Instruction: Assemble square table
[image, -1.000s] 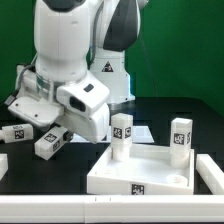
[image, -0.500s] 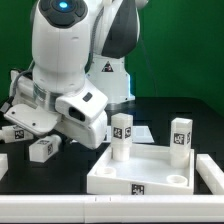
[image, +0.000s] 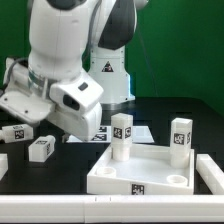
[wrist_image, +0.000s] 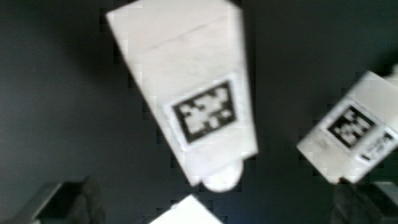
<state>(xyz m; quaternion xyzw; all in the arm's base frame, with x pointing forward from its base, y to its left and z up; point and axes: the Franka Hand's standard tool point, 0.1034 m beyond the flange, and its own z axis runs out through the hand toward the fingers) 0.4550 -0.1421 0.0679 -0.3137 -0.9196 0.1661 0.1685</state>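
My fingers (wrist_image: 59, 205) stand wide with nothing between them, over a loose leg (wrist_image: 187, 90) lying flat on the black table (image: 60, 175). A second leg (wrist_image: 365, 125) lies near it, both on the exterior view's left. I judge the leg light, stiff and smooth, apt to slip, so I'd pinch across its flat sides at mid-length. The tabletop (image: 120, 183) sits near right, with one upright leg (image: 121, 135) and another upright leg (image: 180, 136) at its far corners. In the exterior view the arm hides my fingers, and the wrist view is blurred.

Exterior wide, wrist close overhead (shared: loose leg (image: 40, 148) (wrist_image: 187, 95))
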